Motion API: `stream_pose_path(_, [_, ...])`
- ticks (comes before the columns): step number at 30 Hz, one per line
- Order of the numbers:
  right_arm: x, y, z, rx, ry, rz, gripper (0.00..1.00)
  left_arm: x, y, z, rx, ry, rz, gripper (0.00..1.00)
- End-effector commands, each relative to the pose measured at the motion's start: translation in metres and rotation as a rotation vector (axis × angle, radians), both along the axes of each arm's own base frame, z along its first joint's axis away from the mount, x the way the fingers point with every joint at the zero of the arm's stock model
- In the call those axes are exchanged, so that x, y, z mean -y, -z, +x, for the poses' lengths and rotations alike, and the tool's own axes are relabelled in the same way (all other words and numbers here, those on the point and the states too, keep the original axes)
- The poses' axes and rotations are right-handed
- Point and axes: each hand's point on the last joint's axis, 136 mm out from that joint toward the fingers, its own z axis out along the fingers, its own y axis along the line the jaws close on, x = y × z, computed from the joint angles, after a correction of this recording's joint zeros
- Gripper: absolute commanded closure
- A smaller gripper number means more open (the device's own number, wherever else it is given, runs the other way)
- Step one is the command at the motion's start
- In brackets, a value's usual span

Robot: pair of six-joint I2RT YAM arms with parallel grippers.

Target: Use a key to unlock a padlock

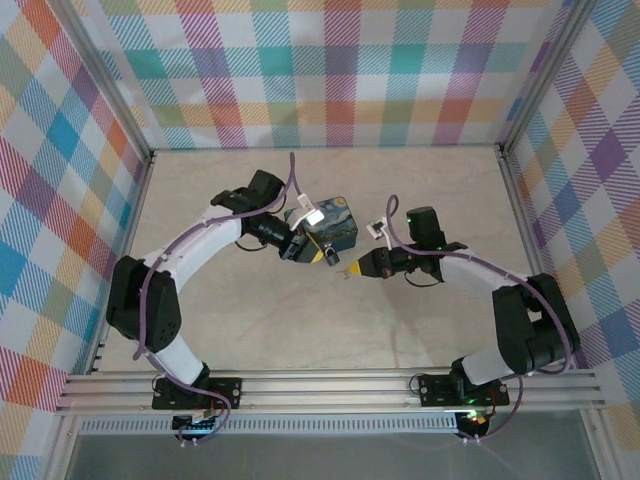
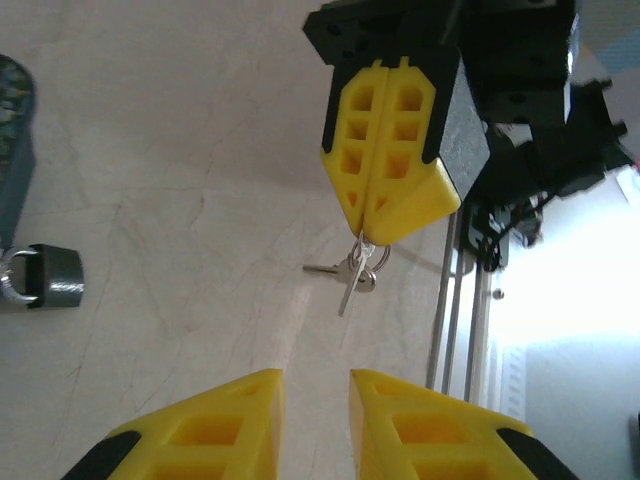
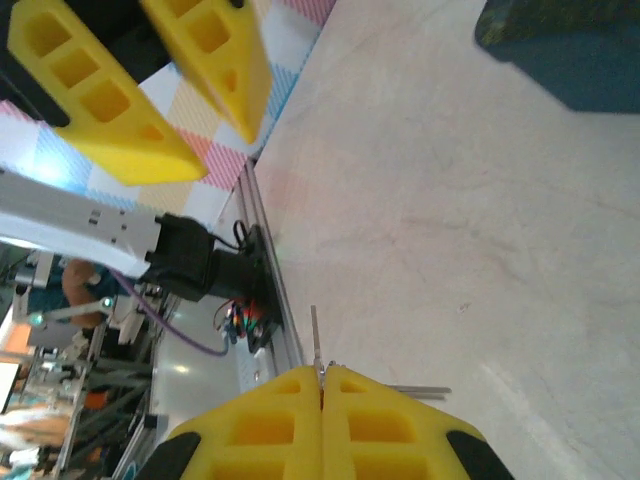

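Observation:
The padlock (image 2: 50,277) lies on the table at the left edge of the left wrist view. Its body looks dark grey here and its silver shackle touches the blue tin (image 2: 12,150). My right gripper (image 3: 322,372) is shut on the key (image 3: 315,338), whose thin blade sticks out past the fingertips. In the left wrist view the key (image 2: 352,272) and its ring hang under the right gripper (image 2: 366,228). My left gripper (image 2: 315,385) is open with nothing between its fingers and faces the key. In the top view the two grippers (image 1: 318,255) (image 1: 348,270) almost meet.
The square dark-blue tin (image 1: 335,225) stands just behind the two grippers at mid-table. An aluminium rail (image 1: 330,388) runs along the near edge, and checked walls close in the left, back and right sides. Bare beige tabletop (image 1: 330,330) lies in front of the grippers.

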Motion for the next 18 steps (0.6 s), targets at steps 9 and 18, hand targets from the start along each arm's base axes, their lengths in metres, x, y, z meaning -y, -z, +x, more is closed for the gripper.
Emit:
stream_pose_path(9, [0.011,-0.004,0.043,-0.055,0.281,-0.081,1.0,-0.112,-0.072,0.127,0.163,-1.098,0.414,0.63])
stream_pose_path(18, [0.027,-0.002,0.06,-0.058,0.461,-0.117,1.0,-0.101,-0.025,0.097,0.05,-1.294,0.362,0.45])
